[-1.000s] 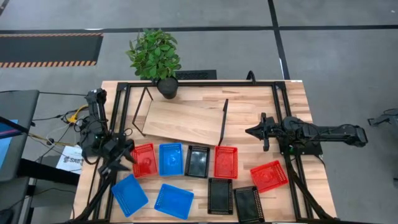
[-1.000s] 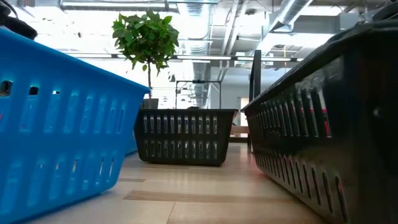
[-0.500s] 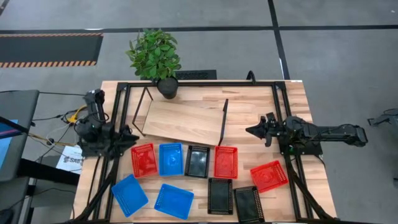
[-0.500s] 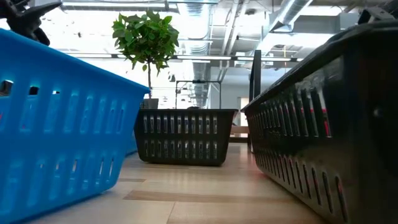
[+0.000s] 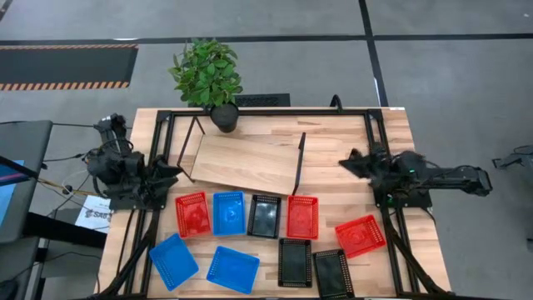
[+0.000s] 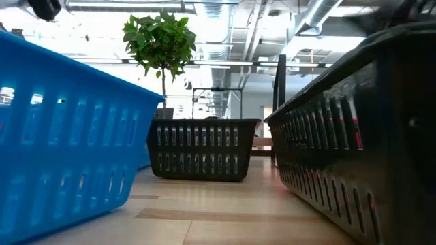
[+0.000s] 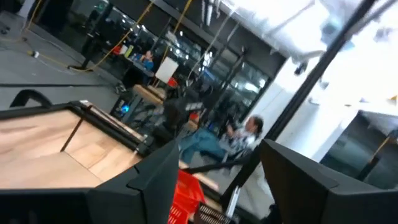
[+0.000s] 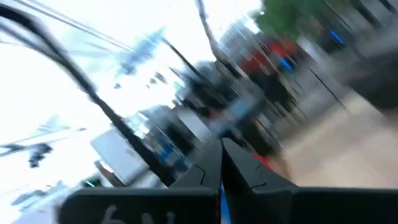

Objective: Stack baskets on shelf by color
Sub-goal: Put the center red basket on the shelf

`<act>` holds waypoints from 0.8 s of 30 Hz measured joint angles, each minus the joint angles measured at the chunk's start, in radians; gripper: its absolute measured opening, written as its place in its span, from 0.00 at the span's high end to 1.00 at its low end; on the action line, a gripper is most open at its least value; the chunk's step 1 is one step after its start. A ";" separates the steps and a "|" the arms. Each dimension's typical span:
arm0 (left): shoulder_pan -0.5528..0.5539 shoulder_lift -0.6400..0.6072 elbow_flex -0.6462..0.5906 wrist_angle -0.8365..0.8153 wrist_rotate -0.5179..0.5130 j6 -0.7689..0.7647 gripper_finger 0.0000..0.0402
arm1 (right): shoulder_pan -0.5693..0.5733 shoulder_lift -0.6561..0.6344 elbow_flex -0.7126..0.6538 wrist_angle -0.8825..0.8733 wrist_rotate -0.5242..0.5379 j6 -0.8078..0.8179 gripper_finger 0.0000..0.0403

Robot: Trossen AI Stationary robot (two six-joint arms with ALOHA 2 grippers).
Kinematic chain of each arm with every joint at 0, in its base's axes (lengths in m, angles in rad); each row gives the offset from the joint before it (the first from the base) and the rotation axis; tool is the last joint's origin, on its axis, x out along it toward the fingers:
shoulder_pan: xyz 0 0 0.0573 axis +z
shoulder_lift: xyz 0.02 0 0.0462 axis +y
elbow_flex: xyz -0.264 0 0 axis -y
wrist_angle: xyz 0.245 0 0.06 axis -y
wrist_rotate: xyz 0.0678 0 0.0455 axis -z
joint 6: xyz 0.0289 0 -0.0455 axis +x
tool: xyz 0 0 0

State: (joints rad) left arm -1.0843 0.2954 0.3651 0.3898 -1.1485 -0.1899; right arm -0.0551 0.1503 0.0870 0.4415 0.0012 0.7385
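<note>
Hovering at opposite table edges, left fingers point(image 5: 171, 172) spread (empty), right fingers point(image 5: 350, 162) pressed together.

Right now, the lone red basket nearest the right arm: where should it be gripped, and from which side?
Pinch the rim of the red basket, probably a long wall, coming straight down. It lies flat, mouth up, rotated askew, with free tabletop around it, so the thin upright wall suits a two-finger pinch. The right gripper sits nearest; the left gripper waits at the far edge.
</note>
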 joint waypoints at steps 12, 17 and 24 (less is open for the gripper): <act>-0.001 0.358 0.556 -0.872 0.079 -0.477 0.41 | 0.100 0.184 0.348 -0.029 -0.002 -0.278 0.93; -0.001 0.427 0.696 -1.047 0.114 -0.545 0.41 | 0.145 0.406 0.553 -0.155 -0.003 -0.375 0.93; -0.001 0.444 0.728 -1.137 0.144 -0.569 0.41 | 0.181 0.712 0.805 -0.389 -0.003 -0.407 0.93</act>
State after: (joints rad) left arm -1.0851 0.7395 1.0927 -0.7468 -1.0048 -0.7590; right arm 0.1261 0.8627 0.8921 0.0520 -0.0017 0.3315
